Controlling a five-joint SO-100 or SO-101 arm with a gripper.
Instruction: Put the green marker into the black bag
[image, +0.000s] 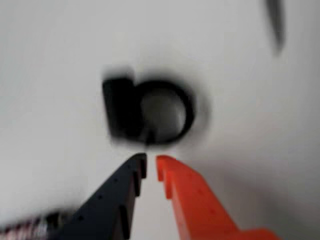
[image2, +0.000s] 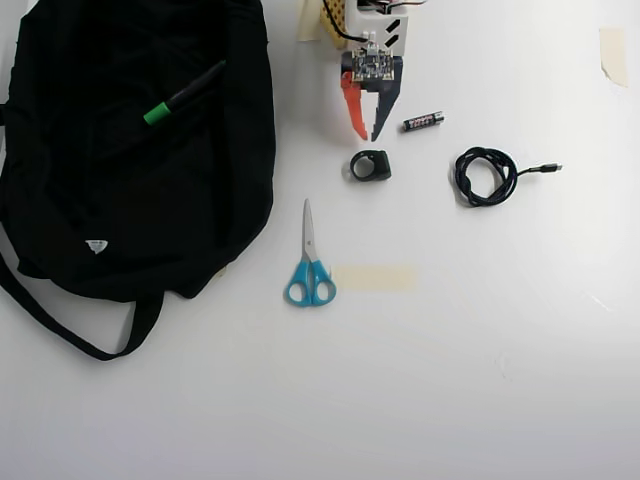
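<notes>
The green marker (image2: 185, 95) lies slanted on top of the black bag (image2: 120, 200) at the left of the overhead view, green cap toward the lower left. My gripper (image2: 367, 137) hangs over the white table to the right of the bag, well apart from the marker. Its orange and dark fingers are nearly together with nothing between them. In the wrist view the gripper (image: 151, 166) points at a small black ring-shaped part (image: 147, 112); marker and bag are out of that view.
The small black ring part (image2: 370, 166) sits just below the fingertips. A battery (image2: 423, 121) lies to the gripper's right, then a coiled black cable (image2: 485, 175). Blue-handled scissors (image2: 309, 265) and a tape strip (image2: 375, 277) lie lower down.
</notes>
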